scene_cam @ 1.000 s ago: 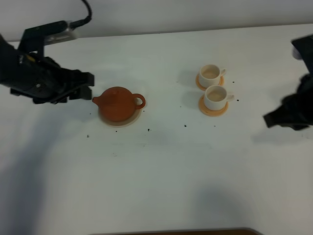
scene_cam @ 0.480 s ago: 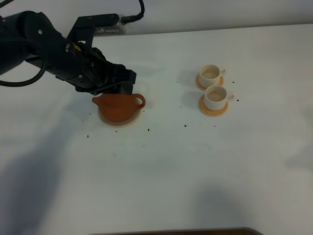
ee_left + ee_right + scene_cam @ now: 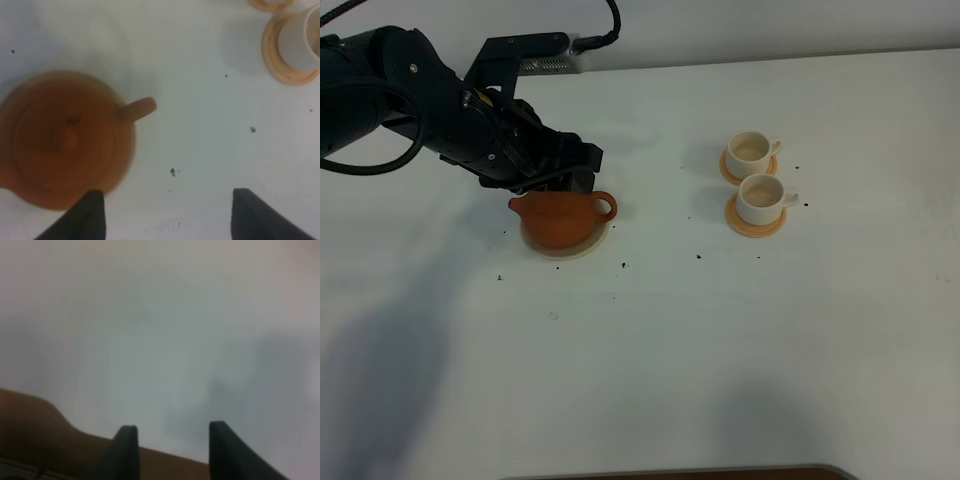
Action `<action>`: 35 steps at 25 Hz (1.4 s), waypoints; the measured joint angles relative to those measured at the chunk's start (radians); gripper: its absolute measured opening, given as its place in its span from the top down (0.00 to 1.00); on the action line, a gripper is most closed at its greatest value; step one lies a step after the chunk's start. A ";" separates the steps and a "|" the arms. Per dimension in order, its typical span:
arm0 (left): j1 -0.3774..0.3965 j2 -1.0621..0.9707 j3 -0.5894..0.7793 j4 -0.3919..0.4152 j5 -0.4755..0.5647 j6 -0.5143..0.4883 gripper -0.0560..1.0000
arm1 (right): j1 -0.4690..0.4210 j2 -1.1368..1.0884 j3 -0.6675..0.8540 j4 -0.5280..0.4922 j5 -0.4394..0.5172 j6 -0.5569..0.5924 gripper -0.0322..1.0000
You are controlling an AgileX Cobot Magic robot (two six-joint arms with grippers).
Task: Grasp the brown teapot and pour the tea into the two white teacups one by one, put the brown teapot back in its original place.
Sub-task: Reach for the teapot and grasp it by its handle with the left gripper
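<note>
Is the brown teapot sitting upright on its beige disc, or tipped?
Upright. The brown teapot sits flat on the beige disc with its lid on top, not leaning to either side.

The squat reddish-brown clay teapot (image 3: 558, 218) sat on a flat pale round disc (image 3: 583, 249) toward the left of the white table (image 3: 720, 340), spout pointing left and loop handle right. Well apart to its right, a small white cylindrical teacup (image 3: 761, 198) stood on a small orange-tan round coaster (image 3: 752, 230), with a second matching teacup (image 3: 752, 150) on its own coaster (image 3: 726, 168) just behind it. The black left gripper (image 3: 578, 180) hung just behind the teapot's handle side.
</note>
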 joint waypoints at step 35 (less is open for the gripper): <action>-0.091 0.000 0.000 -0.001 -0.052 0.029 0.40 | -0.452 -0.376 0.072 0.064 -0.021 -0.076 0.62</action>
